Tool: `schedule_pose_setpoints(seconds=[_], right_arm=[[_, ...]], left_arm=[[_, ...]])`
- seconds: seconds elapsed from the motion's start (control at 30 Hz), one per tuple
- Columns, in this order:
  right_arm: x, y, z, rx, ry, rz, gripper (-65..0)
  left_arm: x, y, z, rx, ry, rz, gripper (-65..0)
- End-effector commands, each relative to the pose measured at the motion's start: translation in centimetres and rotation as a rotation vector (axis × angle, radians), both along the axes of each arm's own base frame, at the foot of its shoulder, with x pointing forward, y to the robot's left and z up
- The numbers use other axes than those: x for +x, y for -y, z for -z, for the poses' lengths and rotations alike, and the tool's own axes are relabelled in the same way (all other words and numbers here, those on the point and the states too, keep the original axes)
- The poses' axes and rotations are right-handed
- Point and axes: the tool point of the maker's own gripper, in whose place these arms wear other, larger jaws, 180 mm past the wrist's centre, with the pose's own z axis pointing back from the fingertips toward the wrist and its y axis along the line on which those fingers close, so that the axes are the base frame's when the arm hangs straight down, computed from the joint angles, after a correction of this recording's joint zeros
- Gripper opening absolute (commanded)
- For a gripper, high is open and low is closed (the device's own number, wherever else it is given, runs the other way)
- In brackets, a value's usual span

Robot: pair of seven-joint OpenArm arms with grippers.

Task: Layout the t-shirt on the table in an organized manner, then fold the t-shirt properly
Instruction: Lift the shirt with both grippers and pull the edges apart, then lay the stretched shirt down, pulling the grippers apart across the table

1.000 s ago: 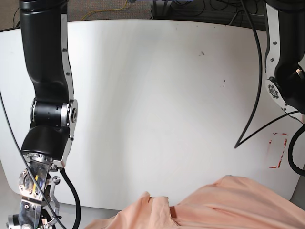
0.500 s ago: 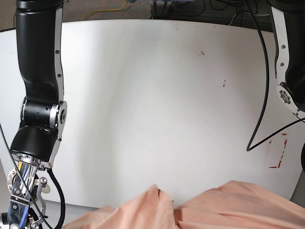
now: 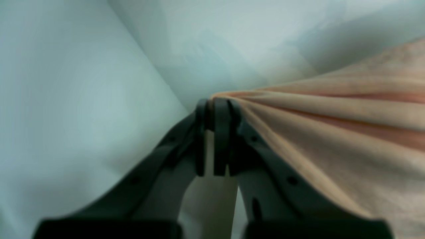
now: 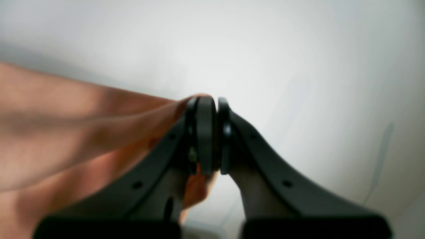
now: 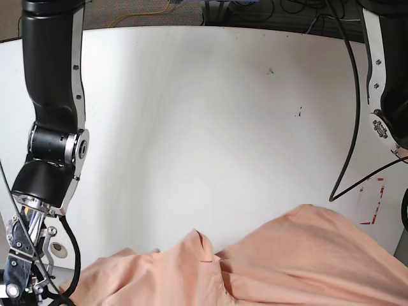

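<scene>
The peach t-shirt (image 5: 287, 261) lies bunched along the near edge of the white table (image 5: 210, 127), stretched between both grippers. In the left wrist view my left gripper (image 3: 215, 103) is shut on a pinched edge of the t-shirt (image 3: 332, 126), and the cloth fans out to the right in taut folds. In the right wrist view my right gripper (image 4: 207, 99) is shut on another edge of the t-shirt (image 4: 66, 132), which spreads away to the left. Neither gripper's fingertips show in the base view. No print is visible on the cloth.
The right arm (image 5: 54, 127) stands at the table's left side and the left arm (image 5: 389, 83) at its right edge. A red-marked rectangle (image 5: 371, 201) sits near the right edge. Dark specks (image 5: 298, 113) dot the tabletop, with cables (image 5: 274, 9) beyond the far edge.
The t-shirt has been drawn farther onto the table and now spreads wider along the near edge. The arm on the left of the base view moved left, then slightly up.
</scene>
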Motion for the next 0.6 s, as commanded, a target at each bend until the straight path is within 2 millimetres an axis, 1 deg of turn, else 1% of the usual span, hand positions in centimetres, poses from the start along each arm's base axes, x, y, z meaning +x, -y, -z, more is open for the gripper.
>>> schedule_pose_setpoints(seconds=[0.0, 0.03, 0.17, 0.23, 0.3, 0.4, 0.47, 0.5, 0.53, 0.57], right_arm=[[-1.1, -0.4, -2.0, -0.007, 0.067, -0.008, -65.0], [-1.4, -0.2, -1.0, -0.009, 0.049, 0.003, -65.0], [-2.2, 0.6, 1.2, 0.004, 0.027, 0.027, -65.0], [-2.7, 0.7, 2.5, 0.005, 0.014, 0.033, -65.0], [-3.2, 0.7, 4.3, 0.003, -0.005, 0.035, -65.0], [-3.9, 0.8, 6.9, 0.003, -0.037, 0.039, -65.0], [-4.3, 0.8, 8.5, 0.002, -0.059, 0.041, -65.0], [-4.5, 0.8, 9.1, 0.001, -0.068, 0.042, -65.0], [-4.8, 1.0, 10.2, 0.002, -0.084, 0.047, -65.0], [-4.9, 1.0, 10.6, 0.002, -0.089, 0.048, -65.0]], left_arm=[[-0.5, -0.1, -1.1, 0.009, 0.036, -0.001, -65.0], [-0.4, -0.1, -0.5, 0.009, 0.022, -0.001, -65.0], [-0.2, -0.1, 0.4, 0.007, 0.003, 0.000, -65.0], [0.0, 0.1, 1.6, 0.018, -0.029, 0.006, -65.0], [0.1, 0.1, 3.1, 0.033, -0.067, 0.012, -65.0], [0.0, -0.2, 4.6, 0.025, -0.094, 0.006, -65.0], [0.1, 0.1, 5.9, 0.012, -0.116, 0.014, -65.0], [0.2, 0.2, 6.3, 0.006, -0.122, 0.016, -65.0], [0.1, 0.3, 6.9, 0.006, -0.133, 0.017, -65.0], [0.1, 0.3, 7.1, 0.006, -0.136, 0.017, -65.0]])
